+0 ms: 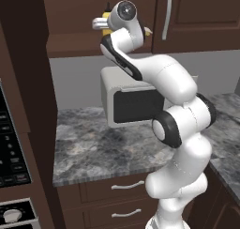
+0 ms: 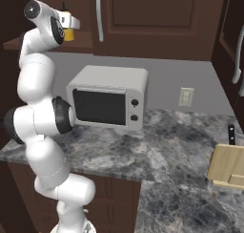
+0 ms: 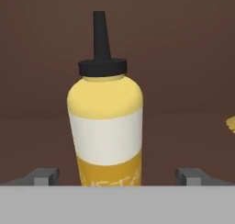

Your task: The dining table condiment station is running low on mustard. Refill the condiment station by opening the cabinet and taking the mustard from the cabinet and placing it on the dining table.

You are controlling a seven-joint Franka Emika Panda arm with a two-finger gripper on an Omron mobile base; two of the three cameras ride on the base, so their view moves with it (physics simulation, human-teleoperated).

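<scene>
Yellow and tall, the mustard (image 3: 105, 122) stands upright on a dark brown shelf inside the cabinet (image 1: 101, 17), its black pointed cap rising toward the top of the hand view and a white band circling its middle. At the bottom of that view the two dark fingertips (image 3: 46, 176) sit wide apart, one to each side of the bottle and clear of it: the gripper (image 3: 117, 178) is open and holds nothing. At the far right edge of the hand view a sliver of something yellow shows, too little to name.

From the left base view, a black oven control panel (image 1: 11, 143) fills the left edge. Next comes the grey marbled counter (image 1: 93, 148) over drawers with small silver pulls. A white microwave (image 1: 129, 103) sits on the counter, partly behind the white arm (image 1: 180, 129). The arm reaches up to the cabinet shelf, where a patch of the yellow bottle shows beside the wrist. A closed cabinet door with a long curved silver handle (image 1: 166, 14) hangs to the right.

In the right base view the arm stands at left, the microwave beside it. A wall outlet (image 2: 186, 96) comes next, and a wooden knife block (image 2: 228, 166) rests on the counter at far right.
</scene>
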